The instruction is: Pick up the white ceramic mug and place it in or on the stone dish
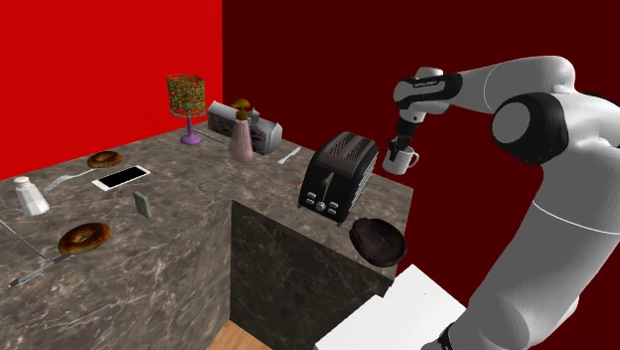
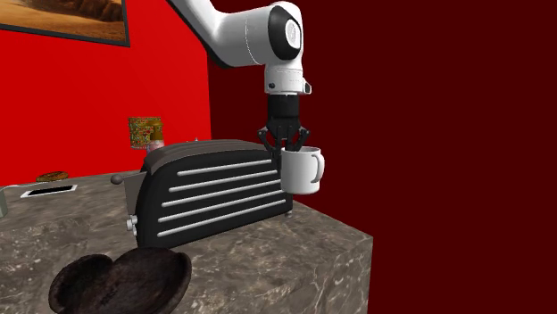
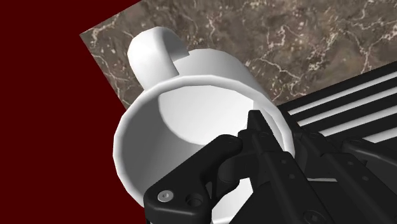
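White mug (image 2: 302, 169) hangs clear of the surface (image 2: 268, 259), just beside the toaster's (image 2: 210, 192) end. Claw (image 2: 286, 143) is clamped on its rim. You risk a slip: with a rim-only grip the mug could swing or drop on the way to the dark stone dish (image 2: 120, 281), which lies off the toaster's long side. You could also clip the toaster. The outer finger's contact is hard to make out, and the dish is cut off at the edge.

The dish (image 2: 168, 268) was cut by the second exterior view's bottom edge, and the jaws hid part of the mug's (image 3: 191, 83) rim.
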`<control>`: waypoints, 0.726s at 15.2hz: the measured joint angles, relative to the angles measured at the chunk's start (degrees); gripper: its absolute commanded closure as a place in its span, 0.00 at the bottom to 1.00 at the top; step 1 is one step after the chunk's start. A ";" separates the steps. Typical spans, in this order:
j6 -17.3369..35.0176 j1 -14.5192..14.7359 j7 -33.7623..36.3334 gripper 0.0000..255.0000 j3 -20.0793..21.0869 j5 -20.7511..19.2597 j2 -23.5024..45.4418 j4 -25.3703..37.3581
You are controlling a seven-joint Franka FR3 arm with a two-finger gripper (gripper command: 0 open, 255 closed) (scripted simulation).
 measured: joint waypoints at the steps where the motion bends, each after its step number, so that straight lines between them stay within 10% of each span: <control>1: -0.74 -0.01 0.05 1.00 -0.03 -0.07 -0.16 0.60; 11: -4.80 1.44 2.63 1.00 0.48 -2.18 -5.24 -0.03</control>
